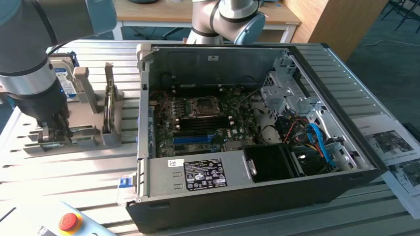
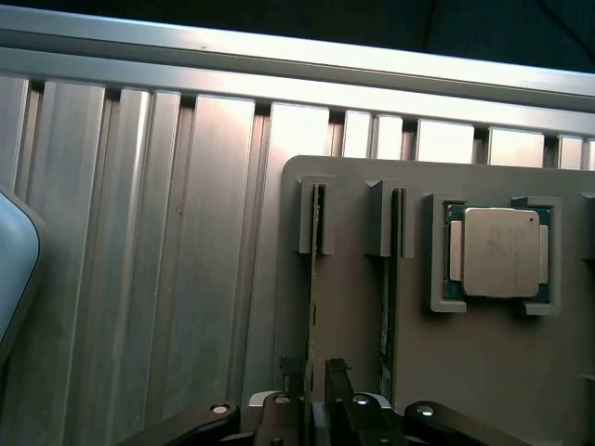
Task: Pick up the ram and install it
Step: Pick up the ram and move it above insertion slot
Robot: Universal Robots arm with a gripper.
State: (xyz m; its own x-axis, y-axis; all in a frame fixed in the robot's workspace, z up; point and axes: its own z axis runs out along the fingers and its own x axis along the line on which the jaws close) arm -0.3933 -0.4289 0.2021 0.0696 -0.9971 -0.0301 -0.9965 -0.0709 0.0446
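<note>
Two green ram sticks stand on edge in the slots of a grey holder [image 2: 353, 390]. My gripper [image 2: 316, 390] is down over the ram [image 2: 314, 279] nearest the holder's edge, which runs straight into it and still sits in its slot. The second ram [image 2: 389, 297] stands alongside, untouched. In the exterior view my gripper [image 1: 54, 132] is low at the near left part of the holder [image 1: 78, 140], at that view's left.
A square silver processor chip [image 2: 502, 253] lies in a recess beside the sticks. A hard drive [image 1: 62, 78] stands behind the arm. The open computer case [image 1: 256, 128] with its motherboard [image 1: 203, 120] lies to the right. A pendant with a red stop button [image 1: 69, 222] is near the front.
</note>
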